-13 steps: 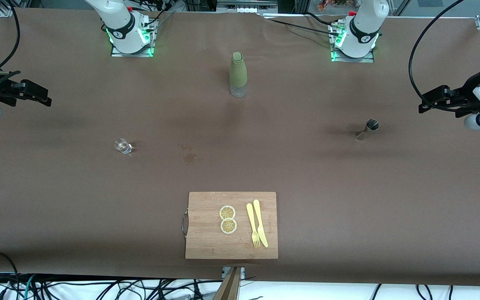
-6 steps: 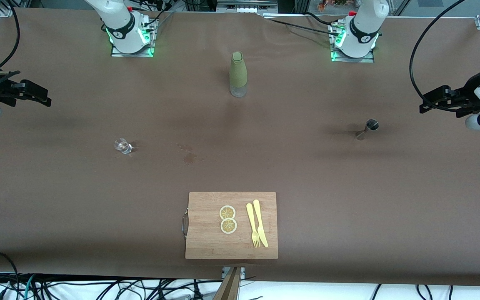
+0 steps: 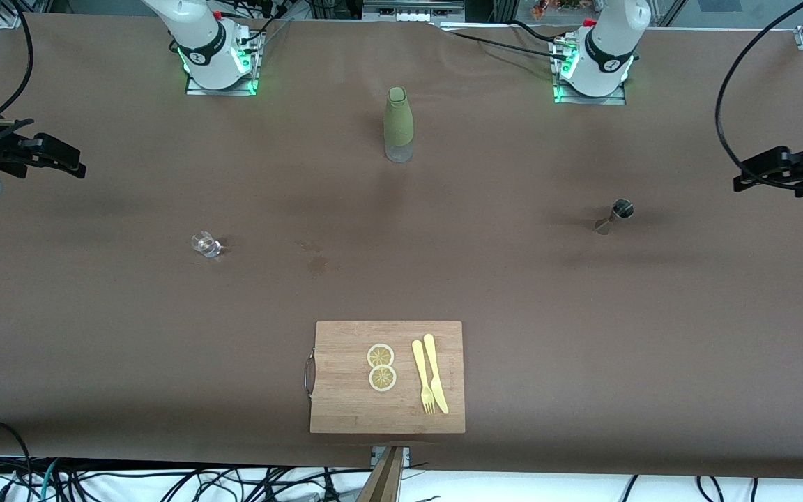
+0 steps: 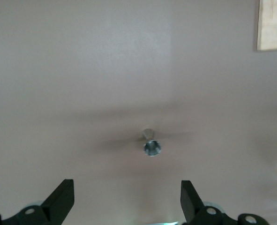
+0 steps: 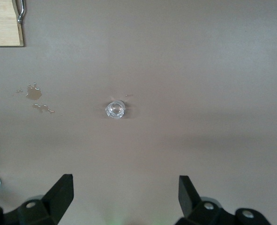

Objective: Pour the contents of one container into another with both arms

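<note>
The little clear glass tumbler [image 3: 205,244] stands upright on the brown table [image 3: 513,314] toward the right arm's end, nothing touching it. A few small wet spots [image 3: 316,263] mark the cloth between it and the middle of the table. Well apart from it, toward the left arm's end, the silvery measuring cup [image 3: 614,215] also stands alone. Between the two and farther from the front camera is the tall olive-green bottle [image 3: 399,124]. Nearer to that camera lies a wooden cutting board [image 3: 346,404] carrying two lemon slices [image 3: 381,367] beside a yellow fork [image 3: 422,376] and knife [image 3: 436,372].

The right gripper [image 3: 60,156] hangs in the air over the table's edge at its own end, its fingers [image 5: 58,193] spread wide with nothing between them. The left gripper [image 3: 764,174] hangs over the table at the other end, fingers [image 4: 61,199] likewise wide apart and empty.
</note>
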You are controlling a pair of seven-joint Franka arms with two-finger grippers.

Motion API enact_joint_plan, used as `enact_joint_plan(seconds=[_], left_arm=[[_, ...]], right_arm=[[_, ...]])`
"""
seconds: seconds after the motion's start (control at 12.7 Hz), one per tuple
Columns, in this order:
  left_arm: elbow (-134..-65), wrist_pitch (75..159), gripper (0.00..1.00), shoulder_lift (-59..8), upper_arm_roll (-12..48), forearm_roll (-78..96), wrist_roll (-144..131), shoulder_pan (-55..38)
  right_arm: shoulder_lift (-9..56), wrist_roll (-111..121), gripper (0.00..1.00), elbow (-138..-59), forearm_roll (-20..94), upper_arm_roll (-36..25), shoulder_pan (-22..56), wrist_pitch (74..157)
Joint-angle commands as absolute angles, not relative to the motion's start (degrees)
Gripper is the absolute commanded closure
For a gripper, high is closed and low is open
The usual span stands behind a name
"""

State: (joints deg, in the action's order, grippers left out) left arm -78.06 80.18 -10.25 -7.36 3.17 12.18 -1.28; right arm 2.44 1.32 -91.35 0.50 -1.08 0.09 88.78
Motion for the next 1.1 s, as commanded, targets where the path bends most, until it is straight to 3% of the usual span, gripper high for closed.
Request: enact_joint_plan(seconds=[0.0, 0.32, 1.03], left_arm=[[-78.4, 79.8, 0.00, -10.3, -10.5, 6.2, 23.6, -0.4], [-79.6, 79.6, 0.00, -12.1, -11.9, 13.9, 39.1, 5.5], [-89.9, 79.5, 0.00, -17.0, -14.8, 30.5, 67.6, 14.1]], right_arm=[[2.2, 1.2, 0.01, -91.4, 0.2, -1.1, -0.1, 88.6], [2.2, 1.2, 0.01, -91.4, 0.2, -1.1, -0.1, 88.6], [2.2, 1.2, 0.01, -91.4, 0.2, -1.1, -0.1, 88.5]])
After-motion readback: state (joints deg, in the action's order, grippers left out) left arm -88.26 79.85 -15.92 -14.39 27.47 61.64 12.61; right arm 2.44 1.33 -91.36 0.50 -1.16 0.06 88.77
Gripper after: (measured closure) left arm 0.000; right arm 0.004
